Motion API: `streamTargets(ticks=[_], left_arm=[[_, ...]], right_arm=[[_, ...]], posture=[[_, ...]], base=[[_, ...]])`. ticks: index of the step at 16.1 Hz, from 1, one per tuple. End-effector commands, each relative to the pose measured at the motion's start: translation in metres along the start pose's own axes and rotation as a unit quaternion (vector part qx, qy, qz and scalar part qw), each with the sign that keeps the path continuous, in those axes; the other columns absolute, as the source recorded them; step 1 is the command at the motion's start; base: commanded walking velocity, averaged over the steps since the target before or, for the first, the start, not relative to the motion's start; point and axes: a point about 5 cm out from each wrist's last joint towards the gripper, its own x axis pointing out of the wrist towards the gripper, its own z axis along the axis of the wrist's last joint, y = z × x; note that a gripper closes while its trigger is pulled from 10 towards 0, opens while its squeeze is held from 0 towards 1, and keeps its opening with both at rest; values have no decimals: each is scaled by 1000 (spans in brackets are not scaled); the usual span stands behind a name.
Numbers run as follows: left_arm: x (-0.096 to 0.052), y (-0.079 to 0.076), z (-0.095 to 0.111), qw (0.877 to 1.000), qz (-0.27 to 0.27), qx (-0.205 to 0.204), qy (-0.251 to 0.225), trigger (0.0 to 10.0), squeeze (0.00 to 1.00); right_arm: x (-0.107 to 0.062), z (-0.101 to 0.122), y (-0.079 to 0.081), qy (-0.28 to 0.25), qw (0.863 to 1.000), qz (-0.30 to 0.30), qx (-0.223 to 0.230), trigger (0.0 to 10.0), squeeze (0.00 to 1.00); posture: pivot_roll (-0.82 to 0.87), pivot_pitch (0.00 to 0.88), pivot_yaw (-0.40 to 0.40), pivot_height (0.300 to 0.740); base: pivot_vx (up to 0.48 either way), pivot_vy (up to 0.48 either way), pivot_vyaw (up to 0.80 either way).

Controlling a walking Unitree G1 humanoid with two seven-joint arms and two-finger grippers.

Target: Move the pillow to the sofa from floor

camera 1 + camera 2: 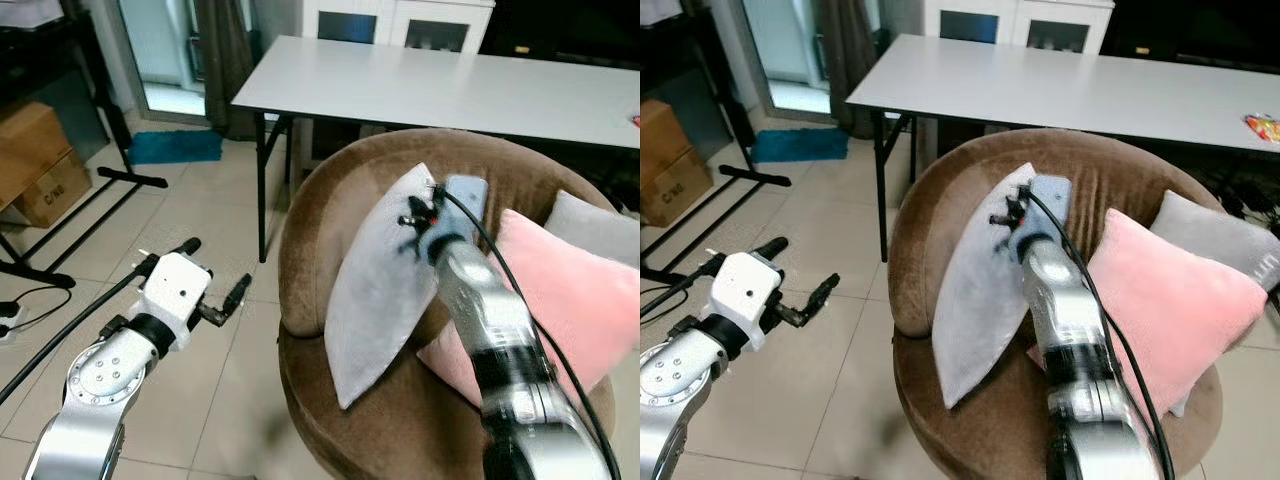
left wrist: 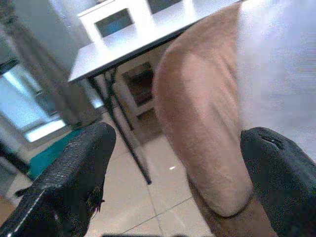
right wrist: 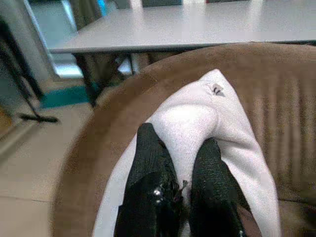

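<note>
A light grey pillow (image 1: 375,290) stands on edge in the round brown sofa chair (image 1: 310,200), leaning against its back. My right gripper (image 1: 415,215) is at the pillow's upper edge, shut on it. In the right wrist view, the two black fingers (image 3: 148,163) pinch a fold of the grey pillow (image 3: 197,113) between them. My left gripper (image 1: 212,268) hangs open over the tiled floor to the left of the sofa, holding nothing. The left wrist view has its fingers (image 2: 74,173) spread wide, with the sofa's side (image 2: 197,113) beyond them.
A pink pillow (image 1: 560,310) and another grey one (image 1: 590,225) lie on the sofa's right side. A white table (image 1: 450,85) stands right behind the sofa. Cardboard boxes (image 1: 40,160), black stand legs (image 1: 100,200) and a teal mat (image 1: 175,147) are at far left.
</note>
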Motion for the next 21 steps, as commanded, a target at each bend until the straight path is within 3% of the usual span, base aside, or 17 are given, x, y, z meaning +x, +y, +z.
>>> streamTargets(ticks=[1,4,5,7,8,10,12,13,14,15,16,17,19,21], left_arm=[[3,-2,3,1000,-22,2,-6,10000,39],[5,1,4,999,-32,6,-11,10000,39],[6,3,5,999,-38,8,-13,10000,39],[6,3,6,999,-46,9,-14,10000,43],[7,1,6,998,-58,9,-14,10000,43],[7,0,6,998,-69,10,-12,10000,43],[6,-1,5,996,-86,4,-10,10000,43],[2,-2,3,994,-111,-9,-3,10000,43],[-2,-3,3,991,-132,-21,0,10000,43],[-4,-4,2,990,-138,-23,2,10000,43],[-5,-4,2,990,-141,-24,4,10000,43],[-5,-2,1,989,-144,-24,5,10000,39],[-5,-1,1,989,-147,-24,5,10000,43],[-4,0,2,988,-152,-25,5,10000,39]], right_arm=[[11,27,-8,-47,998,-38,-28,10000,0],[20,30,-12,-36,994,-84,-65,10000,0],[25,32,-7,-35,992,-88,-89,10000,0],[28,29,11,-29,993,-53,-104,10000,0],[28,20,37,-15,992,-1,-123,10000,0],[26,10,57,3,991,41,-126,10000,0],[22,-2,80,27,990,74,-117,10000,0],[18,-11,96,49,992,62,-95,10000,0],[16,-16,101,71,995,46,-54,10000,0],[15,-16,103,81,995,42,-27,10000,376],[15,-17,103,85,995,40,-10,10000,376],[16,-15,103,93,994,41,35,10000,1000],[18,-10,100,89,994,38,61,10000,1000],[21,-1,90,62,996,37,58,10000,1000]], posture=[[19,0,-28,740],[29,0,-34,740],[31,0,-37,740],[32,0,-35,740],[37,0,-35,740],[47,0,-40,740],[55,0,-46,740],[62,0,-54,740],[62,0,-54,740],[67,0,-61,740],[67,0,-61,740],[65,0,-59,740],[62,0,-57,740],[58,0,-52,740]], base=[[0,0,0],[0,0,0],[0,0,0],[0,0,0],[0,0,0],[0,0,0],[0,0,0],[0,0,0],[0,0,0],[0,0,0],[0,0,0],[0,0,0],[0,0,0],[0,0,0]])
